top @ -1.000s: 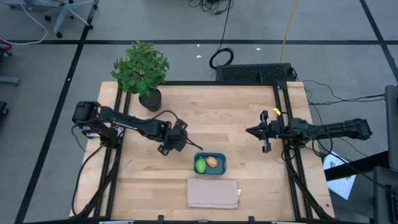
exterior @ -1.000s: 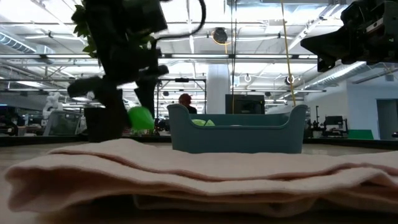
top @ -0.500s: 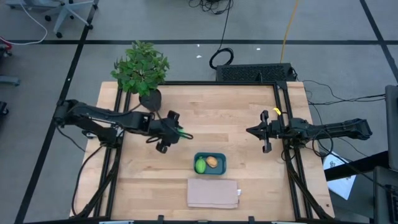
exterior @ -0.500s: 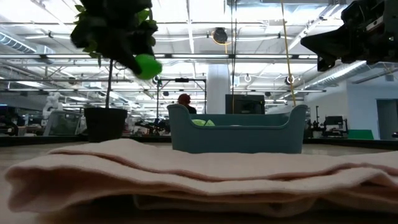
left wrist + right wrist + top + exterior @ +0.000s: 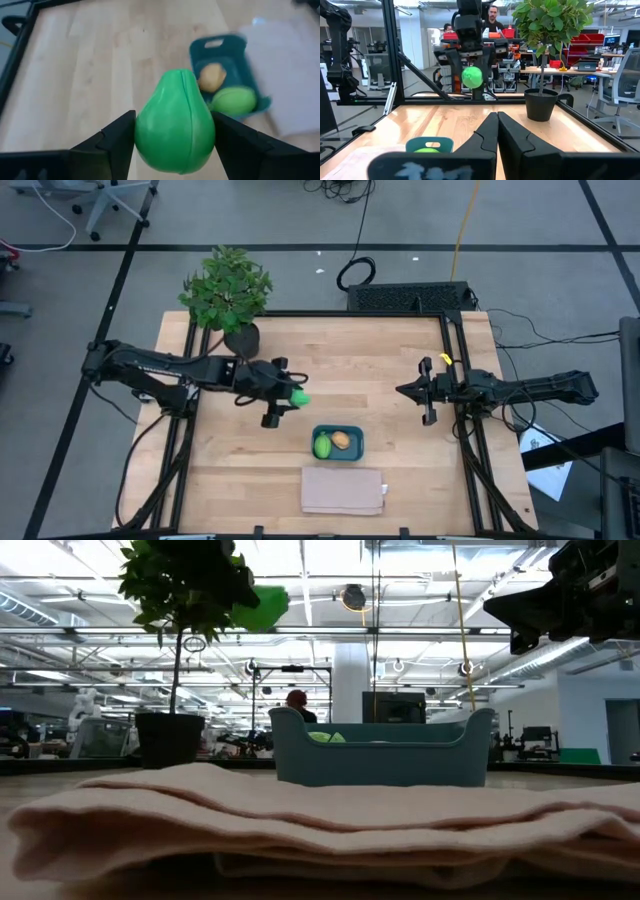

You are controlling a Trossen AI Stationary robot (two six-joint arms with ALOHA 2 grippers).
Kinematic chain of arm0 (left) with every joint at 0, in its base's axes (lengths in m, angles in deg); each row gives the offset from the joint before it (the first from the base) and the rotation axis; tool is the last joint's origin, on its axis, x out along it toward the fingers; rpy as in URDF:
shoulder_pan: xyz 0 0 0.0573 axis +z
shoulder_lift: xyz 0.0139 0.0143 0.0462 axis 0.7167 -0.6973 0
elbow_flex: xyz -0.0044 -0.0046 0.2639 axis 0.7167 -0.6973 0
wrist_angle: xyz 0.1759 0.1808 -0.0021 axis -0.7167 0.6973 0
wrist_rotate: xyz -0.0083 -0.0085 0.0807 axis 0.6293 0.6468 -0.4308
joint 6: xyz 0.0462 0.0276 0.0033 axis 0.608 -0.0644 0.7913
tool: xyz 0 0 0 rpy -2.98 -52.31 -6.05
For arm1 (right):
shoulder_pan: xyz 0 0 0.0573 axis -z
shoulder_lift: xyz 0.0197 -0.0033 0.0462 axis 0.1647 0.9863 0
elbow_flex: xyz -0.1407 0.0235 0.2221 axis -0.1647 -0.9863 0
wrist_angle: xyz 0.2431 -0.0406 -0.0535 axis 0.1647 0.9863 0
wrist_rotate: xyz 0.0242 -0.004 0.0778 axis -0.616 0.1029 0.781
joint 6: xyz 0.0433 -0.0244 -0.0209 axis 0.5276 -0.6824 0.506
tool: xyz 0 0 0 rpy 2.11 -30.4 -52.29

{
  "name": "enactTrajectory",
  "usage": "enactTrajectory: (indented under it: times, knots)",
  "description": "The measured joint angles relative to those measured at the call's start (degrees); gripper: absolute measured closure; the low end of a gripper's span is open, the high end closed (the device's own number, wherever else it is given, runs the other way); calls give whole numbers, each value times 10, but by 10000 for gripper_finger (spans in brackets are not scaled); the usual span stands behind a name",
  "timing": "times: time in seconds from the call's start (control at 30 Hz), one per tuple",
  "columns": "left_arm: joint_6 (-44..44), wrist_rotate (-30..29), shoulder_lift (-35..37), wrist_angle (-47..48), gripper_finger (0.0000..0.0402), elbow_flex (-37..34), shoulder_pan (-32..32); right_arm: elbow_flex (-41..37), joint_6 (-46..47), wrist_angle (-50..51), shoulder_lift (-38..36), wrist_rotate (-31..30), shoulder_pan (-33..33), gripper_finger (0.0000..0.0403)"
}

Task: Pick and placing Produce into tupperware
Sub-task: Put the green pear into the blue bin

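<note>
Left gripper (image 5: pixel 291 396) is clamped on the bright green pear-shaped plastic fruit (image 5: pixel 298 396), up off the wooden table (image 5: pixel 380 360), just short of the small teal rectangular plastic tupperware (image 5: pixel 356 443). Carry it over the tub's bare end, lower, then release. Count: 3 produce pcs w/ 2 already in the tub, lime-green (image 5: pixel 323 446) & orange-tan (image 5: pixel 342 440); 1 tub. Right gripper (image 5: pixel 428 391) waits well apart, fingers together.

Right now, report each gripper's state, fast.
Left gripper: shut on the bright green pear-shaped plastic fruit, held above the table.
Right gripper: shut, holding nothing, waiting at the table's right side.
</note>
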Motion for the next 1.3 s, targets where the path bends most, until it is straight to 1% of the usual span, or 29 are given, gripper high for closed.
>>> enactTrajectory:
  times: [0.13, 0.23, 0.3, 0.4, 0.6, 0.83, 1.03, 1.3]
  knots:
    - [-40, 34, 0, -28, 165, 0, 1, 0, 0, 0, 0, 0, 0, 403]
    - [-57, 68, 0, -69, 165, 0, 1, 0, 0, 0, 0, 0, 0, 403]
    - [-73, 80, 0, -96, 165, 0, 1, 0, 0, 0, 0, 0, 0, 403]
    - [-87, 81, 0, -125, 165, 0, 1, 0, 0, 0, 0, 0, 0, 403]
    - [-87, 75, 0, -122, 165, 0, 4, 0, 0, 1, 0, 0, 0, 403]
    - [-108, 72, 0, -137, 165, 0, 5, 0, -1, 1, 0, 0, 0, 403]
    - [-116, 92, -6, -169, 165, 0, 3, 0, -1, 1, 0, 0, 0, 403]
    - [-119, 92, -7, -201, 165, 0, 3, 0, -2, 0, 0, 0, 0, 403]
